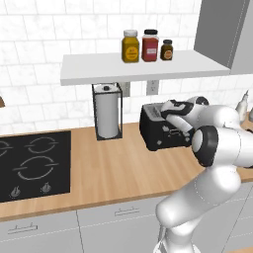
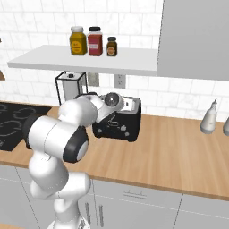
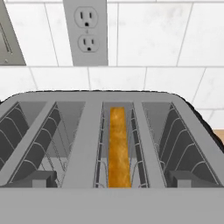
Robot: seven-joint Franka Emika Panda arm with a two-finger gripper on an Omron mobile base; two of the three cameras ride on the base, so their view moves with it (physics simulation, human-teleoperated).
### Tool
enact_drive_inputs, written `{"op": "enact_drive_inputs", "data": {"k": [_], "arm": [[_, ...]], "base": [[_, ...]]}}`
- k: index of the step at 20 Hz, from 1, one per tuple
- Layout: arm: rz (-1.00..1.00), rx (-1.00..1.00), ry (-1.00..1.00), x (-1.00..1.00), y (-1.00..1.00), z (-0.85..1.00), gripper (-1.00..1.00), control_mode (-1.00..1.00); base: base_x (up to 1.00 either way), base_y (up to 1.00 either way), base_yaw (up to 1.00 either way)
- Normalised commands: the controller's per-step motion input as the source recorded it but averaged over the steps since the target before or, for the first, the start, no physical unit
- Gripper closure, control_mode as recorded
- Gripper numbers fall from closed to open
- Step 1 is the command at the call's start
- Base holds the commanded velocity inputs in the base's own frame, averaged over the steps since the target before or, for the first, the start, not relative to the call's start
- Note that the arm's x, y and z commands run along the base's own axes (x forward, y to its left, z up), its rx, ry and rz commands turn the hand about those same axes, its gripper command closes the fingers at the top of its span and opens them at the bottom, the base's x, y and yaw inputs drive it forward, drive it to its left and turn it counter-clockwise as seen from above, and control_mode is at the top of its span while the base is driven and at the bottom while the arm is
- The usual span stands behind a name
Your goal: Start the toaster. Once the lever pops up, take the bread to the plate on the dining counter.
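Note:
The black toaster (image 1: 163, 134) (image 2: 117, 126) stands on the wood counter against the tiled wall. From above, its grey top (image 3: 87, 101) has several wire-lined slots. The bread (image 3: 119, 144) sits down inside one of the middle slots, with only its golden-brown top edge in sight. My gripper (image 1: 159, 111) (image 2: 127, 103) (image 3: 112, 178) hovers just over the toaster's top, open, and its dark fingertips (image 3: 40, 178) are spread wide with nothing between them. The plate and the dining counter are out of view.
A paper towel roll in a black holder (image 1: 107, 112) stands left of the toaster, with a black cooktop (image 1: 33, 163) further left. Above is a white shelf (image 1: 143, 66) with three jars. A wall outlet (image 3: 85, 30) is behind the toaster, and a white bottle (image 2: 209, 117) stands to the right.

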Motion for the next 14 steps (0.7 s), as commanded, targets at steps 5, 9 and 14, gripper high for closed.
{"op": "enact_drive_inputs", "data": {"k": [5, 9, 14], "arm": [[0.0, 0.0, 0.0, 0.0, 0.0, 0.0, -1.0, -1.0], [0.0, 0.0, 0.0, 0.0, 0.0, 0.0, -1.0, -1.0], [0.0, 0.0, 0.0, 0.0, 0.0, 0.0, -1.0, -1.0]], "base": [[0.0, 0.0, 0.0], [0.0, 0.0, 0.0], [0.0, 0.0, 0.0]]}}
